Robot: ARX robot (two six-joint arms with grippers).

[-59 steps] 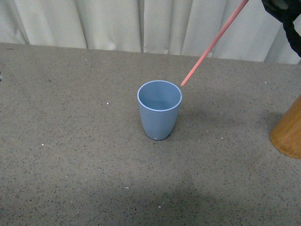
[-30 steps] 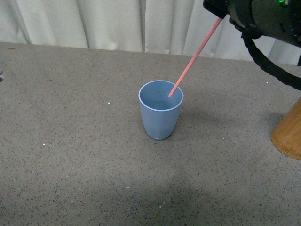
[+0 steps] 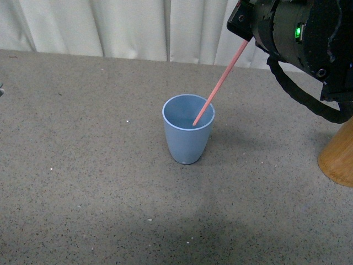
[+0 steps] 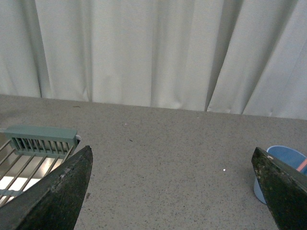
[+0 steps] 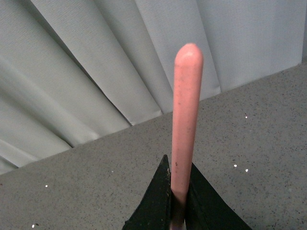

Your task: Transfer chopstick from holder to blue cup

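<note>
The light-blue cup [image 3: 188, 130] stands upright mid-table. A salmon-red chopstick [image 3: 219, 85] slants down from the upper right, its lower tip inside the cup's mouth. My right gripper [image 3: 246, 37] is shut on the chopstick's upper part, above and to the right of the cup. In the right wrist view the chopstick [image 5: 185, 120] rises from between the closed black fingers [image 5: 156, 206]. The orange-brown holder [image 3: 337, 155] stands at the right edge, partly cut off. My left gripper [image 4: 172, 191] is open over bare table, and the blue cup [image 4: 283, 160] shows beside its far finger.
A pale curtain [image 3: 138, 27] runs along the table's back edge. A green-framed wire rack [image 4: 33, 151] lies on the table near the left gripper. A black cable [image 3: 300, 94] loops under the right arm, above the holder.
The right gripper has come down and leftward into view. The chopstick's tip went from outside the cup's rim to inside its mouth, and now sits a little deeper.
</note>
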